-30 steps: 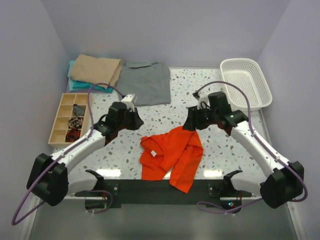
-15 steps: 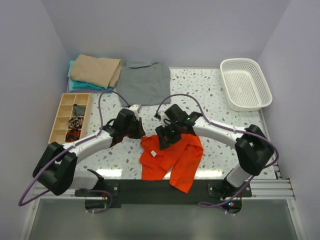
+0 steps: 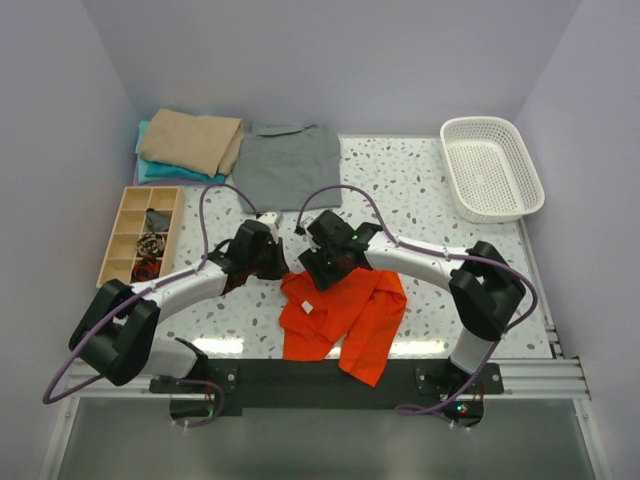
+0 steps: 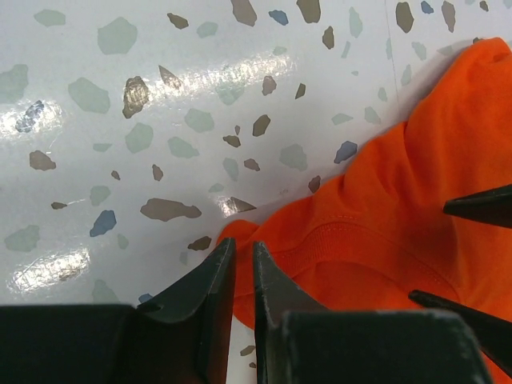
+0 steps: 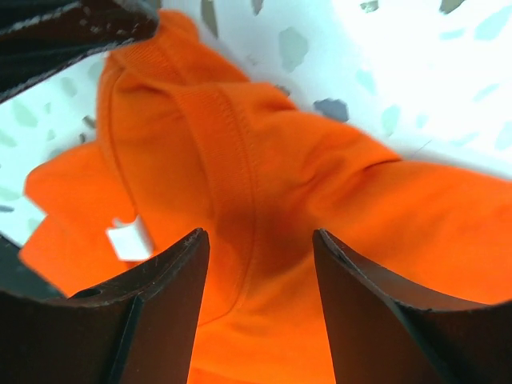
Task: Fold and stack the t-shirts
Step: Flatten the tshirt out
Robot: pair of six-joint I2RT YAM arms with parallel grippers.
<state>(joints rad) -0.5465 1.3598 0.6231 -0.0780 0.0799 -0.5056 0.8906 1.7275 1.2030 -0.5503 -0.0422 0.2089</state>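
Observation:
A bright orange-red t-shirt [image 3: 345, 310] lies crumpled at the near middle of the table. My left gripper [image 3: 281, 267] sits low at its upper left edge. In the left wrist view the left gripper [image 4: 242, 242] has only a narrow slit between its jaws, with the t-shirt's hem [image 4: 376, 232] showing under it and nothing pinched. My right gripper [image 3: 322, 272] hangs just over the collar. In the right wrist view the right gripper [image 5: 260, 234] stands wide open above the collar band [image 5: 232, 152]. At the back lie a flat grey t-shirt [image 3: 290, 165] and folded tan [image 3: 190, 140] and teal [image 3: 150, 172] ones.
A white mesh basket [image 3: 492, 168] stands at the back right. A wooden compartment tray [image 3: 126, 205] with small items sits at the left edge. A white label [image 5: 130, 238] shows inside the orange t-shirt. The two grippers are close together.
The right arm moved a little left and down to over the orange t-shirt's collar. The left gripper moved down and a little nearer, to the t-shirt's edge. The t-shirt has not moved.

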